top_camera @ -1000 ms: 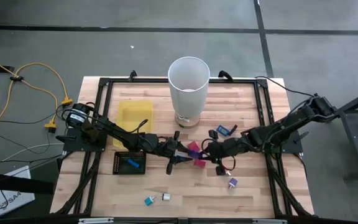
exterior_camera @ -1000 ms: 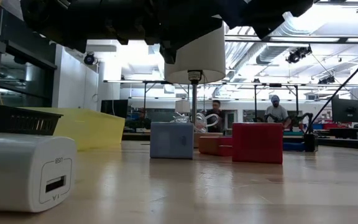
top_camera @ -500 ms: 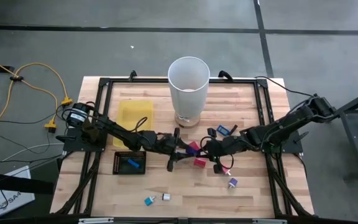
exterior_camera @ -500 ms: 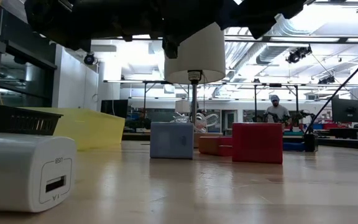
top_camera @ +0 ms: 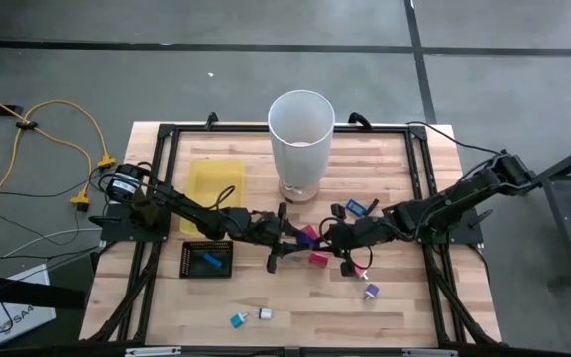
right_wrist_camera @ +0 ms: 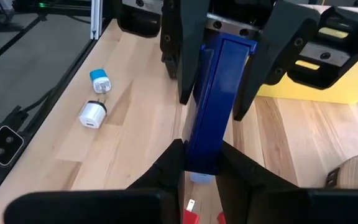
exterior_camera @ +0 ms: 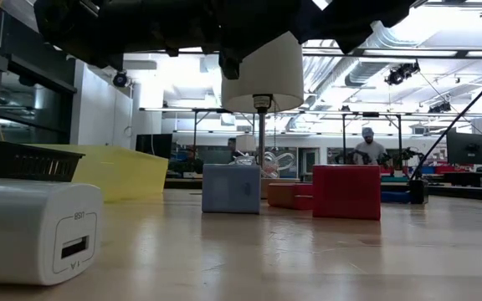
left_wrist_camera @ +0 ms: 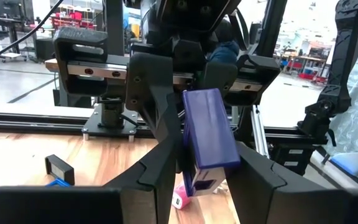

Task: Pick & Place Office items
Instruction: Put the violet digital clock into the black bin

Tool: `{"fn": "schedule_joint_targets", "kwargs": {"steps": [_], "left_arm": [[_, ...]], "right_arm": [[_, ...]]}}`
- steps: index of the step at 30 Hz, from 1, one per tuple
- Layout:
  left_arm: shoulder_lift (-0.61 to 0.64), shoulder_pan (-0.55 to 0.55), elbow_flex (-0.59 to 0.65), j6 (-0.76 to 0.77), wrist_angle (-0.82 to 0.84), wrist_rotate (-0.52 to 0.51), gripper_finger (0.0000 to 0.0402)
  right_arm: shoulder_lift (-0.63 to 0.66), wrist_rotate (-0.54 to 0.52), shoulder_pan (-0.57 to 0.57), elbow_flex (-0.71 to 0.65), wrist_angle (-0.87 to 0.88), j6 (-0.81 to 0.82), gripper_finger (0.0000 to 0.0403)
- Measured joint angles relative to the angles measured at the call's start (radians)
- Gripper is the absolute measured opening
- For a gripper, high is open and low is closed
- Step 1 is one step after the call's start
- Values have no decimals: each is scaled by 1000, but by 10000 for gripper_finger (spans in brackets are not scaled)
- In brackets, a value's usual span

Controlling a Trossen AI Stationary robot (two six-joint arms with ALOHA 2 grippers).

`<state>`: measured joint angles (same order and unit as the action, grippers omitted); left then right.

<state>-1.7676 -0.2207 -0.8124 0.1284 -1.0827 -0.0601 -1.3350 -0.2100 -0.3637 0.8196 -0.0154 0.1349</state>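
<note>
Claws: left claw [left_wrist_camera: 194, 177] | right claw [right_wrist_camera: 199, 163] | only right grasping blue piece [right_wrist_camera: 215, 106] mid-table

From above, the two arms cover the blue block [right_wrist_camera: 216, 106] mid-surface (its lower end sits behind dark fingers [right_wrist_camera: 166, 168]); the white charger [exterior_camera: 36, 230] is in full view.

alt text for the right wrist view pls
A dark blue block is held at one end by the right gripper nearest the camera, with the left gripper's fingers open around the other end, above a wooden table. A white charger and a light blue one lie on the table to one side.
</note>
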Motion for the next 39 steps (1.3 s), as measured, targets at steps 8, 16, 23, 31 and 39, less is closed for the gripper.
{"fn": "schedule_joint_targets", "kwargs": {"steps": [8, 16, 23, 31, 39], "left_arm": [[0, 0, 0, 0, 0, 0, 116], [0, 0, 0, 0, 1, -2, 48], [0, 0, 0, 4, 1, -2, 63], [0, 0, 0, 60, 3, -2, 61], [0, 0, 0, 56, 4, -2, 53]], "right_arm": [[0, 0, 0, 0, 4, 3, 55], [0, -6, 0, 0, 10, 3, 55], [0, -4, 0, 0, 10, 3, 55], [0, 0, 0, 0, 10, 7, 55], [0, 0, 0, 0, 12, 26, 55]]}}
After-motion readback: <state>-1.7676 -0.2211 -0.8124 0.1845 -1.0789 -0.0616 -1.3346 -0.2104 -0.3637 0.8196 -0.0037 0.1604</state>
